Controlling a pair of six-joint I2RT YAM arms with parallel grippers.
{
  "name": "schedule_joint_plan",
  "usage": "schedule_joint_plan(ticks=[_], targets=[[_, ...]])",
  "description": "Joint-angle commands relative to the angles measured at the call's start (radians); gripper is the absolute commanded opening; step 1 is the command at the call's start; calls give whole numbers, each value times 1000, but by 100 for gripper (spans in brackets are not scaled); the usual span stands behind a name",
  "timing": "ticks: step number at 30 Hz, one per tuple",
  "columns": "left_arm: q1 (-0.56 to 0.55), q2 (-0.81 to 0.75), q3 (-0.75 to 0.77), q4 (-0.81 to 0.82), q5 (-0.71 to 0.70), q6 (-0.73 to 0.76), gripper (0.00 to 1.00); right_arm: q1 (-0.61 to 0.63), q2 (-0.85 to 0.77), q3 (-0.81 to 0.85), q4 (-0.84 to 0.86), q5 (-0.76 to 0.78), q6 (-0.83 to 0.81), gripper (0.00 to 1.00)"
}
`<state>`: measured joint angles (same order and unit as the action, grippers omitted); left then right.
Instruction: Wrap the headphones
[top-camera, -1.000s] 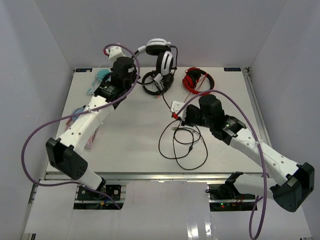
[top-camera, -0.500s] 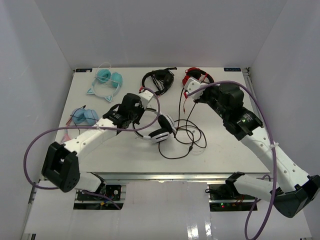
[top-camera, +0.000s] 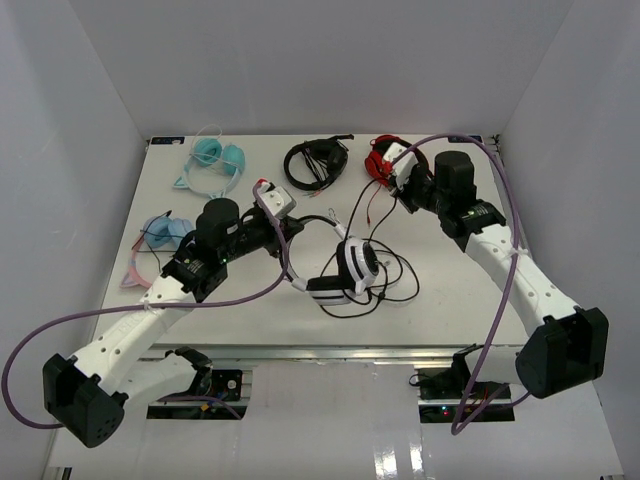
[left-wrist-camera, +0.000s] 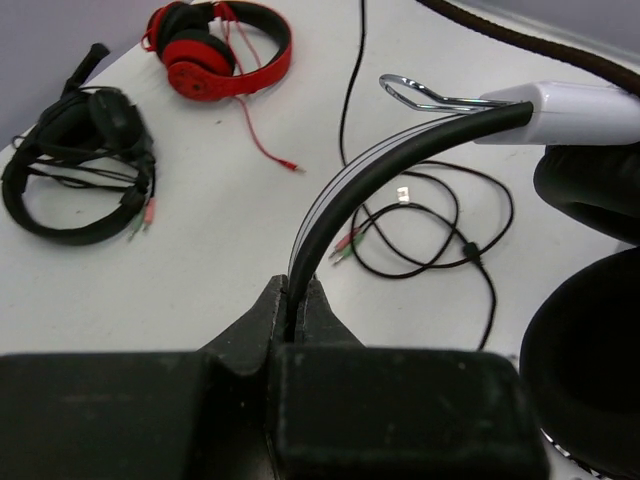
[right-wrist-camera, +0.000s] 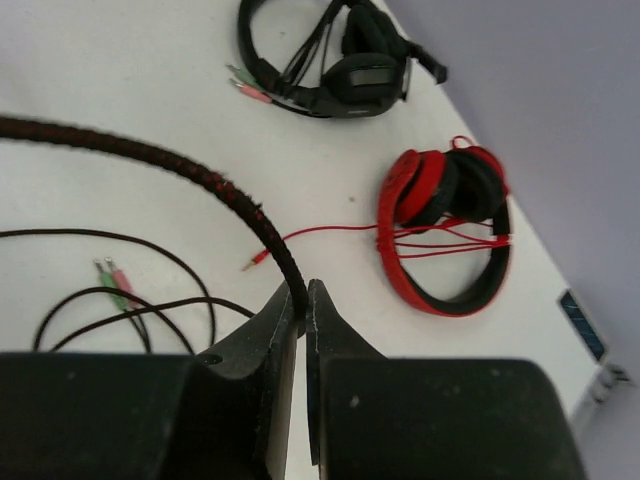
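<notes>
From above, the white headphones (top-camera: 350, 268) are near the middle of the worktop (top-camera: 250, 290), a little right of centre. Slack loops of their black cable (top-camera: 395, 285) lie just beside them. The left gripper (top-camera: 285, 228) is clamped on the headband from the left, apparently to steady the set. The right gripper (top-camera: 390, 185), farther back and to the right, holds a stretch of the cable away from the cups, probably ready for winding. It is hard to tell here whether the cups rest on the worktop or hang just off it. All-black headphones (top-camera: 315, 163) and red-and-black headphones (top-camera: 385, 158) lie along the far edge. No box or tray shows.

In the left wrist view, the jaws press together on the dark underside of the headband (left-wrist-camera: 380, 165). A black ear cushion (left-wrist-camera: 590, 350) fills the near right. Green and pink plugs (left-wrist-camera: 345, 243) lie among the loops.

In the right wrist view, the jaws pinch a braided length of the cable, which runs off to the left.
</notes>
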<state>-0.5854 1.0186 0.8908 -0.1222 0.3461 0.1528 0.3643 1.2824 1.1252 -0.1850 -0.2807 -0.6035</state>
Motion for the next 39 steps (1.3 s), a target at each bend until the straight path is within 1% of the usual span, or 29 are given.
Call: schedule_joint_plan(ticks=[1, 2, 4, 5, 6, 8, 10, 11, 12, 15, 16, 18, 20, 22, 25, 30, 34, 36, 37, 38, 39], targets=[[-1, -109, -15, 248, 89, -247, 0, -54, 32, -50, 48, -260, 161, 8], [-1, -113, -15, 282, 72, -294, 0, -60, 37, -64, 50, -326, 177, 8], [-1, -105, -3, 355, 21, -411, 0, -65, 44, -101, 61, -510, 213, 8], [-1, -86, 17, 389, -6, -483, 0, -64, 44, -131, 88, -644, 249, 8], [-1, -69, 23, 411, -29, -535, 0, -64, 41, -158, 127, -745, 292, 8], [-3, -29, 74, 454, -84, -641, 0, -63, 16, -223, 304, -873, 447, 10], [-12, 13, 109, 490, -133, -725, 0, -62, -2, -264, 489, -933, 614, 16], [-20, 32, 125, 505, -156, -751, 0, -60, -4, -271, 564, -944, 685, 23], [-31, 46, 143, 520, -179, -764, 0, -57, 2, -270, 617, -946, 740, 36], [-56, 97, 227, 543, -217, -767, 0, -44, 34, -251, 733, -913, 844, 68], [-63, 124, 263, 538, -227, -775, 0, -40, 52, -242, 783, -897, 873, 76], [-77, 175, 327, 518, -238, -792, 0, -37, 87, -230, 889, -867, 922, 83], [-95, 200, 401, 492, -248, -798, 0, -36, 140, -221, 999, -833, 968, 90], [-108, 216, 458, 466, -265, -794, 0, -35, 208, -213, 1131, -815, 1047, 95], [-121, 220, 513, 423, -293, -778, 0, -33, 253, -204, 1234, -810, 1131, 99], [-125, 199, 540, 392, -341, -753, 0, -25, 230, -220, 1160, -815, 1056, 98], [-125, 202, 563, 392, -414, -767, 0, 37, 218, -296, 1133, -829, 1031, 100], [-125, 201, 588, 374, -497, -771, 0, 86, 210, -381, 1141, -844, 1010, 95], [-125, 193, 596, 358, -604, -793, 0, 128, 199, -440, 1149, -856, 975, 93], [-125, 183, 597, 356, -691, -801, 0, 160, 186, -476, 1127, -874, 927, 85], [-125, 175, 597, 356, -765, -806, 0, 188, 173, -502, 1099, -896, 882, 73]])
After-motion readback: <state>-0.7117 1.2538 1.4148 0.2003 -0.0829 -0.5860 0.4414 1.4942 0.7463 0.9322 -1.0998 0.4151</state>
